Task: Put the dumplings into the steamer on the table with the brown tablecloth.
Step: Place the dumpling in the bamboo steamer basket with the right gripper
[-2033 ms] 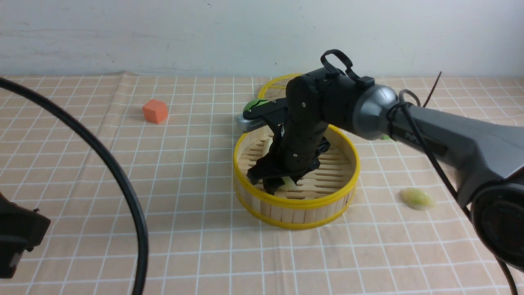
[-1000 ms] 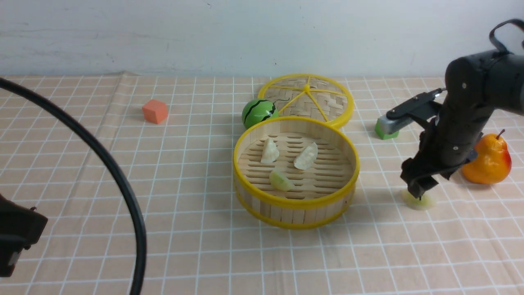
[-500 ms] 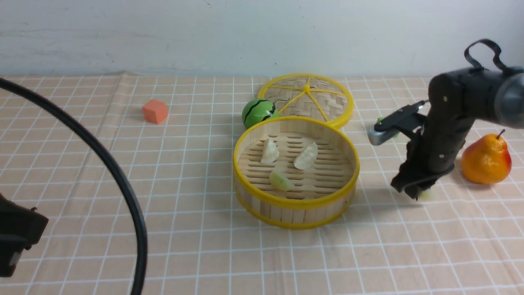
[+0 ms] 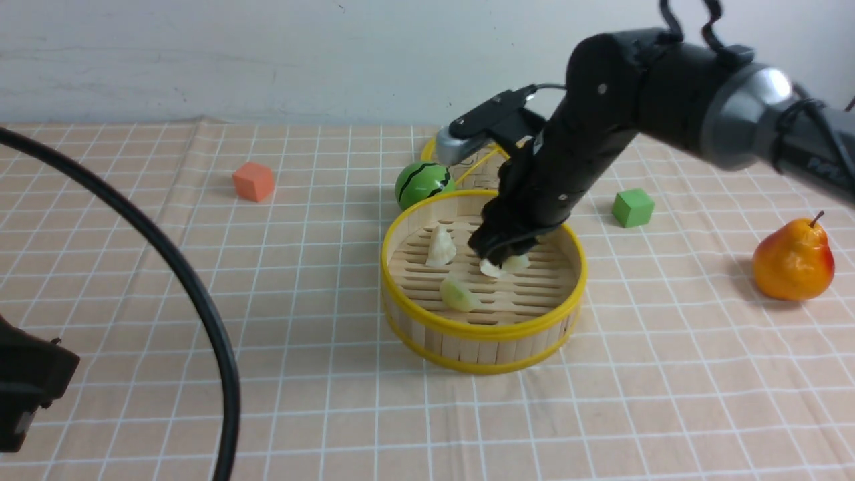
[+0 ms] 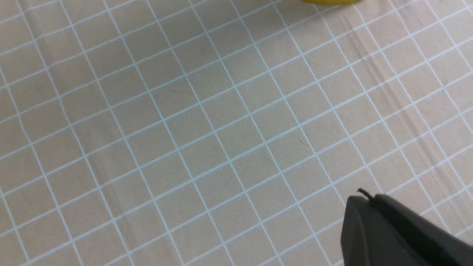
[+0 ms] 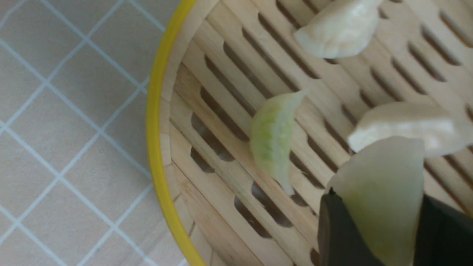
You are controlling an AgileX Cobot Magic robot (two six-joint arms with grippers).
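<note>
Dumpling (image 6: 386, 192) between right fingers (image 6: 334, 210) — pale green, blurred; left fingers (image 5: 384, 221) — shut, cut off.

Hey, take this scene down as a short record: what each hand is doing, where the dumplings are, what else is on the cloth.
right hand: closed on a pale green dumpling, over the steamer
left hand: shut, off to the left side
in steamer: two whitish dumplings and one pale green dumpling
beside steamer: green striped ball
behind steamer: woven disc with yellow rim, partly hidden
left part of cloth: orange block
right part of cloth: green block, red-yellow pear
task status: last visible dumpling not yet released
</note>
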